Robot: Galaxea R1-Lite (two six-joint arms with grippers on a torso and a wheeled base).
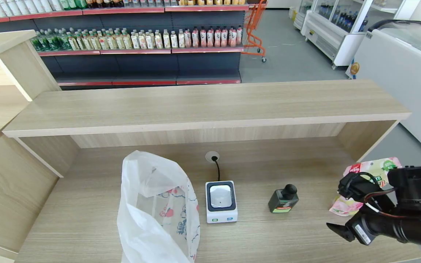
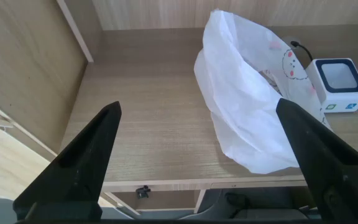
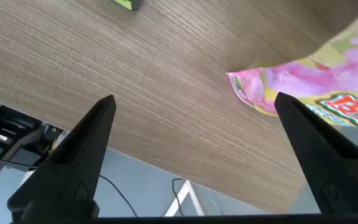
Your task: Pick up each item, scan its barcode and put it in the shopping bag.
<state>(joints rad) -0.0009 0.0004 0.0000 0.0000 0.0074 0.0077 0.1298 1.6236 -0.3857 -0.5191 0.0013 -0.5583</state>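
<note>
A white plastic shopping bag [image 1: 157, 212] stands open on the wooden counter, left of a white barcode scanner [image 1: 221, 201]. Right of the scanner stands a small dark bottle [image 1: 283, 199] with a black cap. A pink and green snack pouch [image 1: 373, 175] lies at the counter's right end. My right gripper [image 3: 194, 162] hovers open over the counter's front right edge, the pouch [image 3: 316, 81] just beyond its fingers; one fingertip [image 1: 338, 231] shows in the head view. My left gripper [image 2: 197, 165] hangs open above the counter's front left, with the bag [image 2: 247, 106] and scanner [image 2: 339, 84] ahead of it.
A raised wooden shelf [image 1: 203, 106] runs along the back of the counter, with side walls left and right. The scanner's cable runs to a hole [image 1: 212, 157] in the counter. Store shelves with bottles [image 1: 137, 38] stand behind.
</note>
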